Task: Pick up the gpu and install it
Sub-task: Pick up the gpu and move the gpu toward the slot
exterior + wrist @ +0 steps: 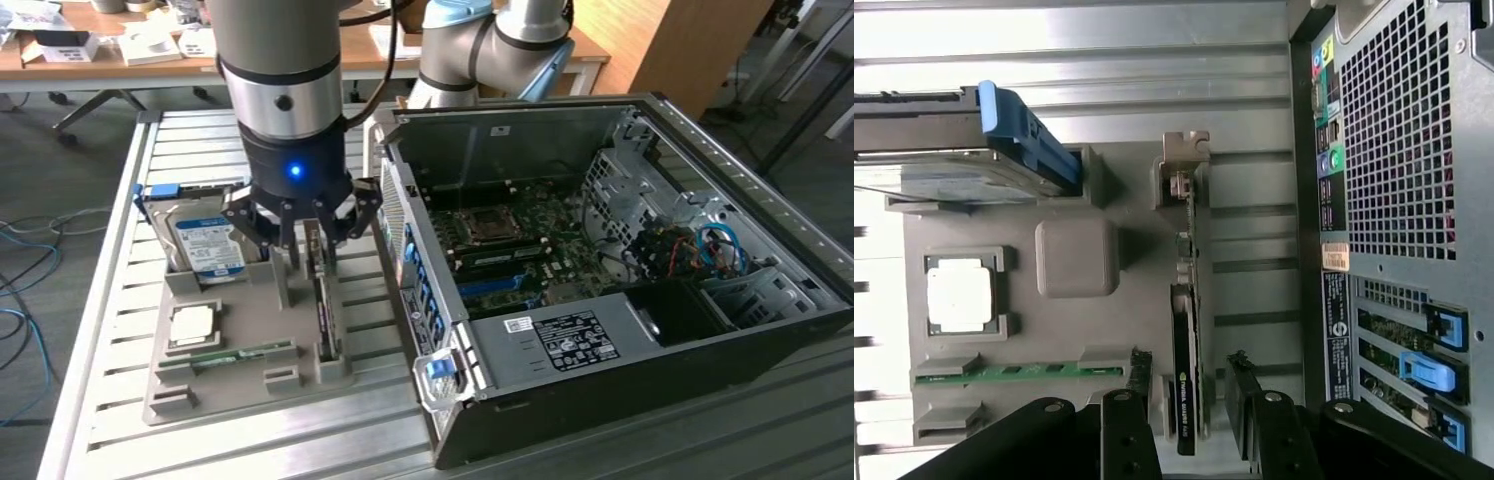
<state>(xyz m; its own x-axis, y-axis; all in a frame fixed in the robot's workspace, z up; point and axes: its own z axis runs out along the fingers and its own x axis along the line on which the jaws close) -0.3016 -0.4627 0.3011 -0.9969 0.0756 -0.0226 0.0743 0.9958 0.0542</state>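
The gpu stands edge-on in a slot of the grey holder tray, a thin dark card with a pale metal bracket at one end. In the wrist view the gpu runs straight between my fingers. My gripper hangs just above the card's top edge, open, one finger on each side. The wrist view shows my gripper with a small gap between each dark fingertip and the card. Nothing is held.
On the same tray sit a blue-labelled hard drive, a processor chip and a green memory stick. The open computer case lies at the exterior view's right, motherboard exposed, its rear panel close beside the tray.
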